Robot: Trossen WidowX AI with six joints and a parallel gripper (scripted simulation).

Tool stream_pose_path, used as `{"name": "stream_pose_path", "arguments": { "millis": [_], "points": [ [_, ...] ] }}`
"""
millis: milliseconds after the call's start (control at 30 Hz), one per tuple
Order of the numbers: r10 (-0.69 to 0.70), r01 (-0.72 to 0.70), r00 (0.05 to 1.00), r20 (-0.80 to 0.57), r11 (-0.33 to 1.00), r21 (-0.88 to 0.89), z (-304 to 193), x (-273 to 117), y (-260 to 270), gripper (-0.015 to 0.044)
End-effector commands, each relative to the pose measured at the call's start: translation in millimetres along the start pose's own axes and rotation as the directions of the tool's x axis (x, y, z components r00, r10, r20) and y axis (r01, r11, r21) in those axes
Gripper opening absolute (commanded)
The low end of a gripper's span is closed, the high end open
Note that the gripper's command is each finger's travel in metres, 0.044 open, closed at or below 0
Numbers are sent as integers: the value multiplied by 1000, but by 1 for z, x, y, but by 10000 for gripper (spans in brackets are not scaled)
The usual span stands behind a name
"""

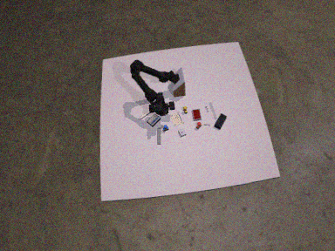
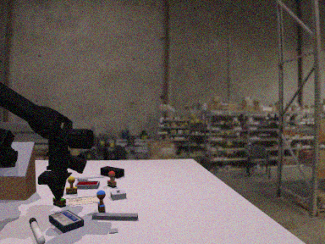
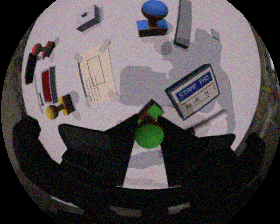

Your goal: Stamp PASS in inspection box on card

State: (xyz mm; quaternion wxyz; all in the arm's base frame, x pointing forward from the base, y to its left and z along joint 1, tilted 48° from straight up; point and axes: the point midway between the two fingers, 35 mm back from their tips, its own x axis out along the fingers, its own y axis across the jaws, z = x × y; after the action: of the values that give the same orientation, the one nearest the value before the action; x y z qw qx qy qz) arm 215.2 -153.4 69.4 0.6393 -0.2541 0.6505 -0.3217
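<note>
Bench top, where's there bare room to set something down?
The widest bare stretch lies between the gray bar and the bench's near right edge in the exterior view. It's crowded around the card, ringed by stamps, pads and the claw.

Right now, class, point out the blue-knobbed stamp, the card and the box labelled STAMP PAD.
Blue-knobbed stamp (image 3: 154,9) (image 2: 101,193) (image 1: 165,128): wrist, exterior and top views, on its knob.
Card (image 3: 104,84) (image 2: 80,201) (image 1: 176,119): same views, on its face.
Box (image 3: 194,91) (image 2: 66,219) (image 1: 153,119): same views, on its top.
</note>
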Motion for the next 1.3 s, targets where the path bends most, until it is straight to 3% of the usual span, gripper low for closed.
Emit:
{"name": "stream_pose_path", "arguments": {
  "millis": [0, 1267],
  "points": [
    [-3, 3, 1000, 4, 1000, 5, 2, -3, -1, 0],
    [-1, 1, 1000, 4, 1000, 4, 2, -21, 0, 0]
  ]
}}
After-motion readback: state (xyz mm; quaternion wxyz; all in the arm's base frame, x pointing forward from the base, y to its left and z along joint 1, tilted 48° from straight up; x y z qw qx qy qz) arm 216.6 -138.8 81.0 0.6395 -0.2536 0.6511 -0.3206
